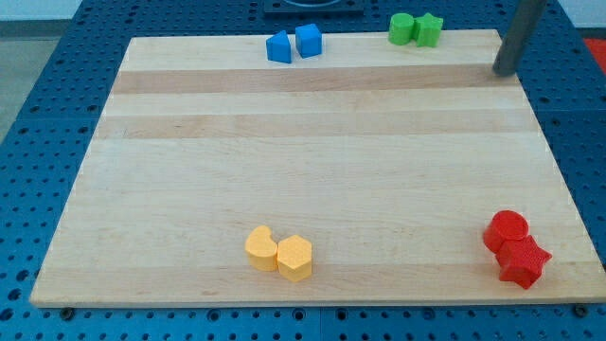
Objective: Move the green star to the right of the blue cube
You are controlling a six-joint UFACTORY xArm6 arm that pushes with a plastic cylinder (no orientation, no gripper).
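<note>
**Green star at the top edge, rod off to its right**

The wooden board [312,170] carries pairs of blocks. My tip [505,71] has no jaws and touches nothing, right of the green star [429,30]. The blue cube [309,40] sits well left of the star.

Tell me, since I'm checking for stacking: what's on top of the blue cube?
Nothing rests on the blue cube; its top face is bare. My tip is far toward the view's right.

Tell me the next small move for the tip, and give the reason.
Probably slide my tip toward the view's top, to get to the right of the green star. The star touches the green cylinder on its left, and the blue cube lies farther left, so pushing must come from the right.
</note>
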